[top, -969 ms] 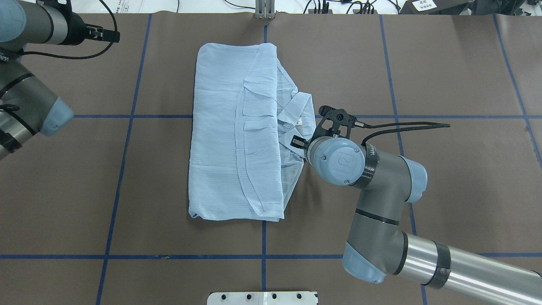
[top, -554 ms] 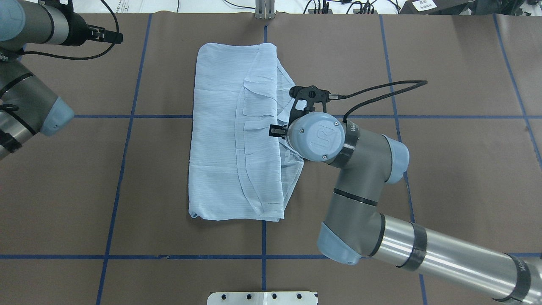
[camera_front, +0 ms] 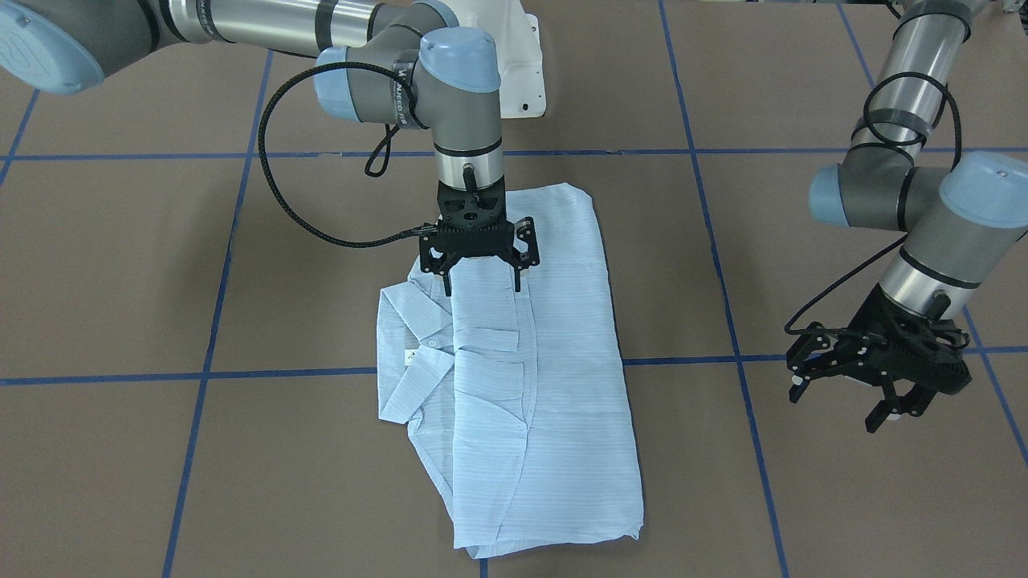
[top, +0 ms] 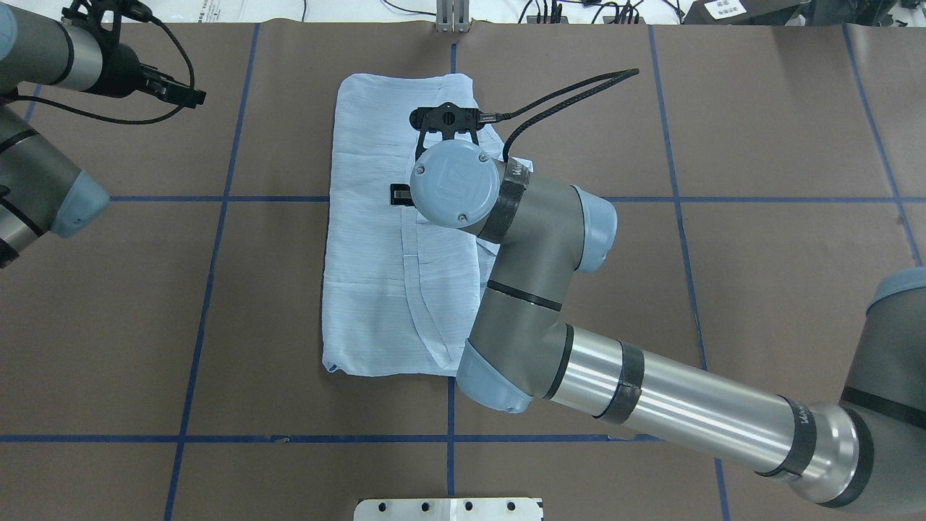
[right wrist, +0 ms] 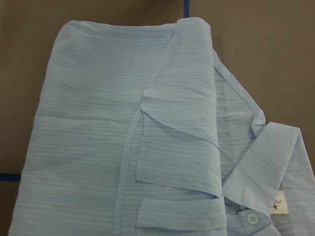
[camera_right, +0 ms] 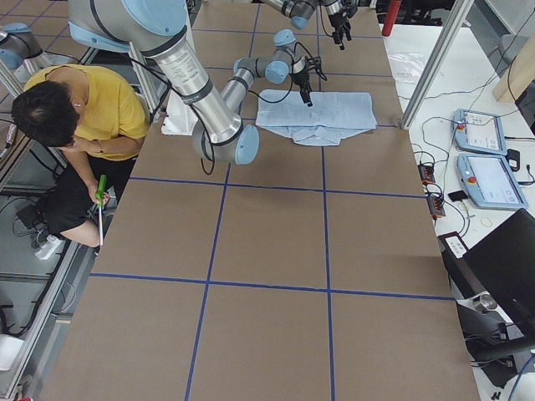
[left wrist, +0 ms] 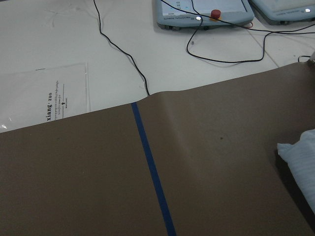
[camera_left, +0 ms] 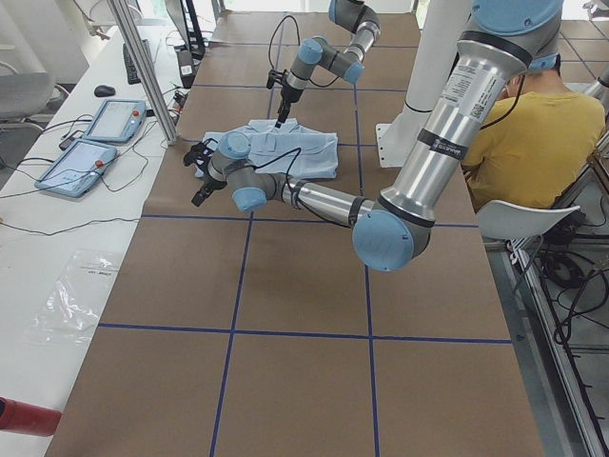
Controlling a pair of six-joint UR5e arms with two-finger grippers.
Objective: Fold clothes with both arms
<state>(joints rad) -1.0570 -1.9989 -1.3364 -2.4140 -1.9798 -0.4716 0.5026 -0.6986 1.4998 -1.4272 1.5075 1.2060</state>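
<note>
Front-on, right claw (camera_front: 482, 287) seems spread on shirt (camera_front: 562, 385); overhead mostly hides it.

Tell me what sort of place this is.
Probably a robotics lab: the left arm and right arm reach over a table gridded with blue tape, pendants lie on a side bench, and a person sits beside the rig.

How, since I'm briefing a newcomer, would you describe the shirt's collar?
On the brown table lies a folded pale-blue shirt, beneath the right gripper. Its collar juts from the shirt's robot-right edge; a white label shows only there.
</note>
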